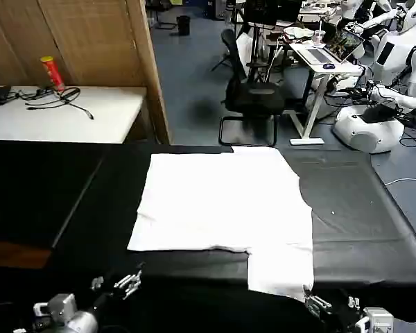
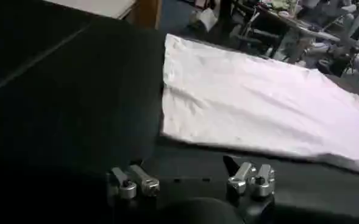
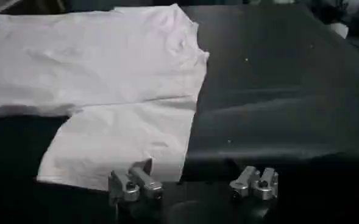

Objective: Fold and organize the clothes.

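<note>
The clothes are one white T-shirt point(image 1: 222, 201), lying plain side up and spread out flat on the black table point(image 1: 353, 208). A sleeve of it point(image 1: 281, 267) reaches down to the table's front edge. My left gripper point(image 1: 128, 281) hovers low at the front left, short of the shirt's near left corner point(image 2: 173, 131). In the left wrist view that gripper point(image 2: 188, 176) is open and holds nothing. My right gripper point(image 1: 317, 303) sits at the front right, just past the sleeve's corner. The right wrist view shows this gripper point(image 3: 194, 176) open too, one finger point(image 3: 136, 178) in front of the sleeve's edge point(image 3: 124, 140).
Behind the black table at the left stands a white desk point(image 1: 104, 111) with a red can point(image 1: 52, 73) and cables, next to a wooden partition point(image 1: 149, 62). An office chair point(image 1: 253, 97) and a white robot point(image 1: 371, 121) stand on the floor beyond.
</note>
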### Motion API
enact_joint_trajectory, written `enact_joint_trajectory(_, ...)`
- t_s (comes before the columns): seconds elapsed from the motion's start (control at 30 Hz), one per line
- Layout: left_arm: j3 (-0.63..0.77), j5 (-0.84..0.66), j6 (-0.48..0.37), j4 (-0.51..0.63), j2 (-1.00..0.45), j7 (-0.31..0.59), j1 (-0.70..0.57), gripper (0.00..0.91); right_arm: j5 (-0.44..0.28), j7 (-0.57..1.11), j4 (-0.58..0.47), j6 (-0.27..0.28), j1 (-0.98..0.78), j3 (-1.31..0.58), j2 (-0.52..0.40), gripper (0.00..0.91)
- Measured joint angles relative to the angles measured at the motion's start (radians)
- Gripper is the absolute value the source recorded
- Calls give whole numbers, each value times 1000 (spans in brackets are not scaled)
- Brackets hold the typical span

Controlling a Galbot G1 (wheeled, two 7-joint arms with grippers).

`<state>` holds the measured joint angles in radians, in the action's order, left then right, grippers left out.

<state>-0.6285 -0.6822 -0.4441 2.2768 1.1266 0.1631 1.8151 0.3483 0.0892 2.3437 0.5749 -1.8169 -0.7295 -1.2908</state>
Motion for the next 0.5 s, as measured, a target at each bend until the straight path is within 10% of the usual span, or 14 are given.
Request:
enact_joint_trajectory(0.37,52,106,21,-102,3,-28,-152,878,-47,12,-90,11,71,61,-19,878)
enact_joint_trajectory(0.5,66,82,19,-141,3,-25,-196,566,-46,25,-99,35,70,72,-26,683)
